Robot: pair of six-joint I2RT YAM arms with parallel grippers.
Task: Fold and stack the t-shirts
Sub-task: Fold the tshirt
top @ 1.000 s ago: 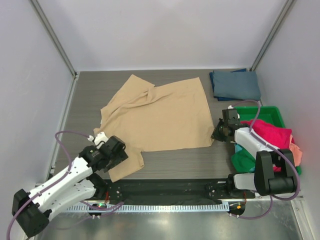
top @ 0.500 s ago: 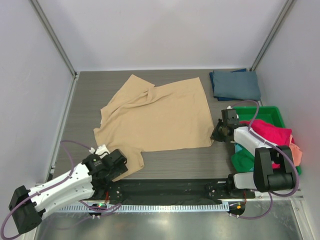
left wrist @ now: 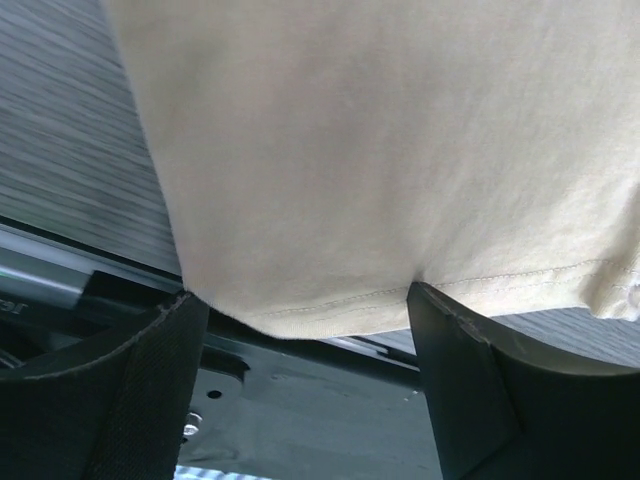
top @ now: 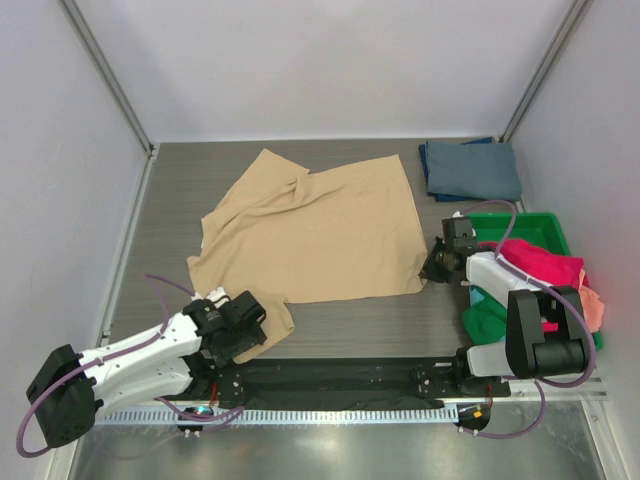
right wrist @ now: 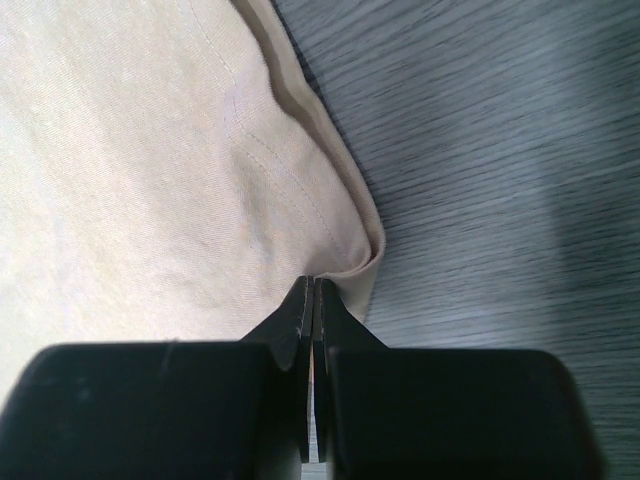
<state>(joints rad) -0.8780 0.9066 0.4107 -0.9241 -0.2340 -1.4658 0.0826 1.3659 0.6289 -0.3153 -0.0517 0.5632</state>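
A tan t-shirt (top: 315, 225) lies spread and wrinkled on the grey table. My left gripper (top: 245, 330) is open at its near left hem; in the left wrist view the hem (left wrist: 330, 310) hangs between the two spread fingers (left wrist: 470, 370). My right gripper (top: 432, 268) is shut on the shirt's near right corner; the right wrist view shows the cloth fold (right wrist: 365, 255) pinched at the fingertips. A folded slate blue-grey t-shirt (top: 470, 168) lies at the back right. Magenta (top: 545, 265), green (top: 488, 318) and peach (top: 594, 305) shirts sit in the bin.
A green plastic bin (top: 530, 222) stands at the right edge beside my right arm. The black rail of the arm bases (top: 330, 380) runs along the near edge, just under my left gripper. White walls enclose the table.
My left arm has swung down and toward the near edge, then right to the shirt's near left hem. The near left flap has shifted. The right gripper has stayed put.
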